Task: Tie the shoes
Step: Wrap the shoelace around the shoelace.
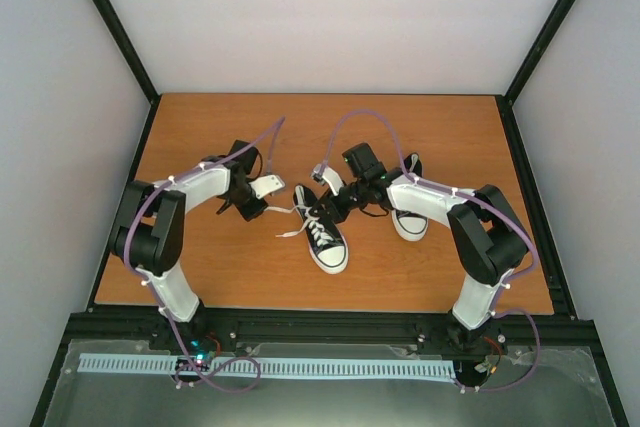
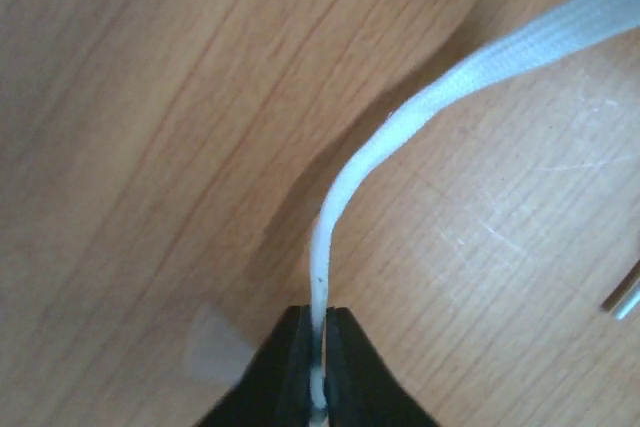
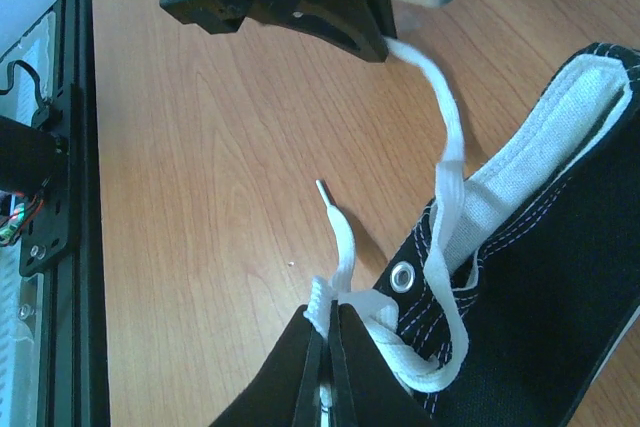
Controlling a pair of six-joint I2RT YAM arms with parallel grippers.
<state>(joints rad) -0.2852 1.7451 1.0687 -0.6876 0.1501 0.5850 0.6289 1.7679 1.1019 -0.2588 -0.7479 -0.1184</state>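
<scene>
Shoes sit on tabletop: one at centre, toe toward arm bases, 2nd shoe partly hidden by R arm. Top view too small to show grips; wrist cams do: L tool clenched on a white lace, R tool pinching other lace beside an eyelet. R wrist view cuts off shoe's toe; L wrist shows only a sole edge.

On the table, the middle shoe lies with its toe toward the near edge. The second shoe lies just right of it, partly under the right arm. The left gripper sits left of the middle shoe, the right gripper at its opening, each pinching a lace.
</scene>
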